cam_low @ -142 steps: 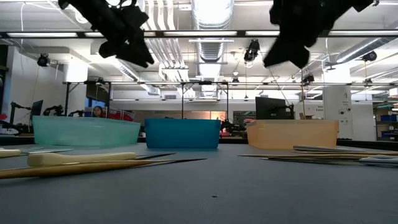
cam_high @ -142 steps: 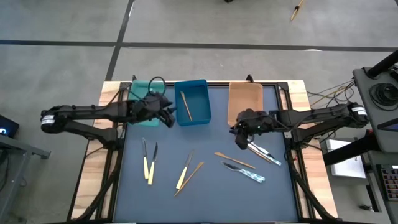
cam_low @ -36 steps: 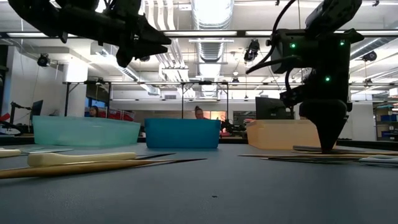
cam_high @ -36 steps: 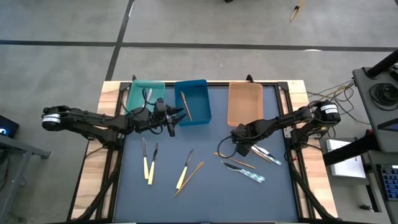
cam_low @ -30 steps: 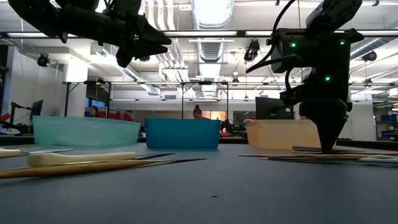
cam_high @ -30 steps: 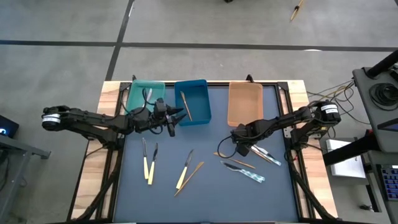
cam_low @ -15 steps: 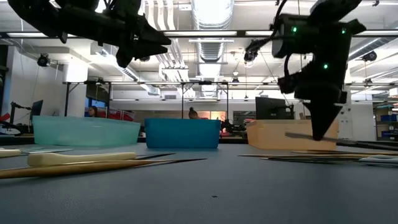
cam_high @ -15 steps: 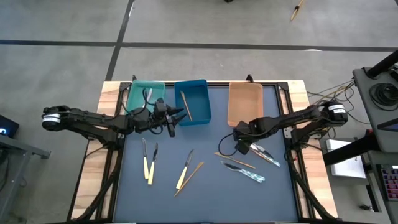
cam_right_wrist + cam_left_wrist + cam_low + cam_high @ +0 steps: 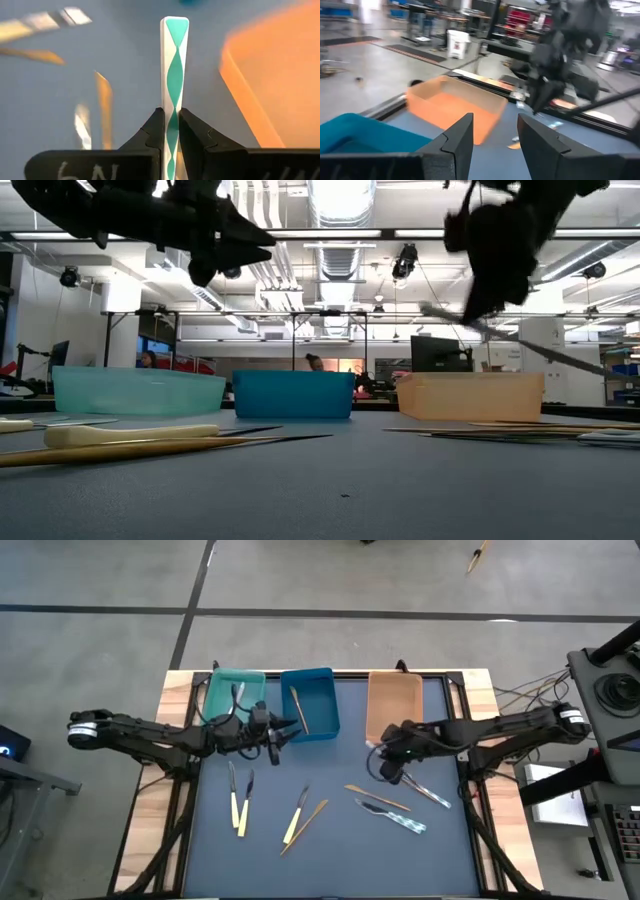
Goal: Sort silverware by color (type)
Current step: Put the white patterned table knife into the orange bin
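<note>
Beside the orange tray (image 9: 393,703), right hand (image 9: 391,766) pinches a teal-patterned utensil (image 9: 173,85); left hand (image 9: 281,731) spread.

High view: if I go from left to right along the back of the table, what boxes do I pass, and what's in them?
Teal tray with a utensil inside → blue tray holding a wooden utensil → orange tray, nothing visible inside.
</note>
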